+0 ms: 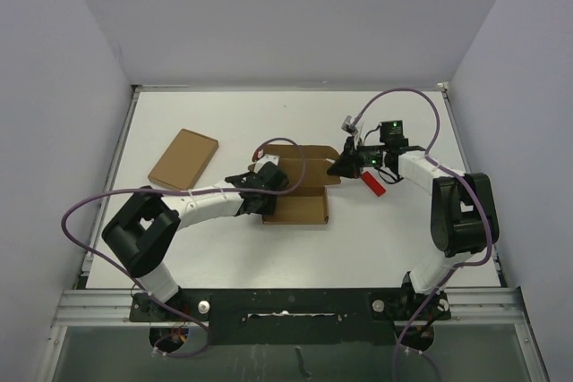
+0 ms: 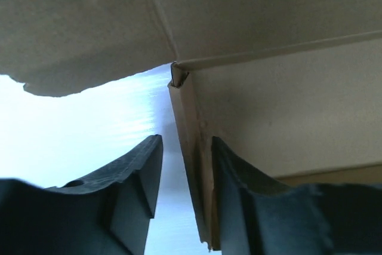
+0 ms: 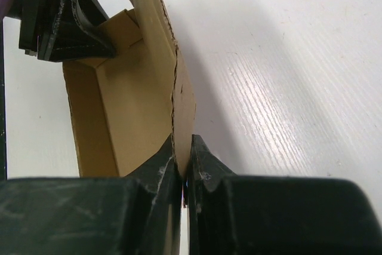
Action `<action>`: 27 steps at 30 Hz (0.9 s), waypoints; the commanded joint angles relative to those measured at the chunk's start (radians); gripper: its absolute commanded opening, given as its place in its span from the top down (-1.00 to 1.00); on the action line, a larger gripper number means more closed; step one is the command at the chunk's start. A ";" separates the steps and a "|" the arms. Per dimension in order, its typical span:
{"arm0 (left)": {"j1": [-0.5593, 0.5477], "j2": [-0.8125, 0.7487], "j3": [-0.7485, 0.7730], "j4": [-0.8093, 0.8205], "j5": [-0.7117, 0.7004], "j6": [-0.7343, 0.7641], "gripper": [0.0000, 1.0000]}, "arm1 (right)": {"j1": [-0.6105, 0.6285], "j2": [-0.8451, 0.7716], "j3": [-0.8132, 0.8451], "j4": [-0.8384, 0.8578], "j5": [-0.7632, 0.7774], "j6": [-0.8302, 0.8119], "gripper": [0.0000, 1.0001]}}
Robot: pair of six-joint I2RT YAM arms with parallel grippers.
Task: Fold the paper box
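Right end effector (image 3: 184, 150) on paper box (image 3: 140, 103)

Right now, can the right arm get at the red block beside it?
Probably not yet: the red block lies uncovered close to the right gripper, but that gripper is shut on the paper box wall and must release first.

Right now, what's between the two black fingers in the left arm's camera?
A wall edge of the paper box stands between the left gripper's open fingers, against one; white table shows beside the other. Left wrist view.
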 commanded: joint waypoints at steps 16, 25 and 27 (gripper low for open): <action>-0.003 -0.249 -0.094 0.191 0.117 0.056 -0.20 | 0.013 0.004 0.020 0.007 -0.017 -0.021 1.00; 0.193 -0.607 -0.385 0.438 0.425 0.167 -0.61 | 0.017 -0.002 0.033 -0.019 -0.021 -0.047 0.75; 0.296 -0.668 -0.436 0.483 0.526 0.154 -0.72 | 0.019 -0.004 0.034 -0.021 -0.020 -0.051 0.74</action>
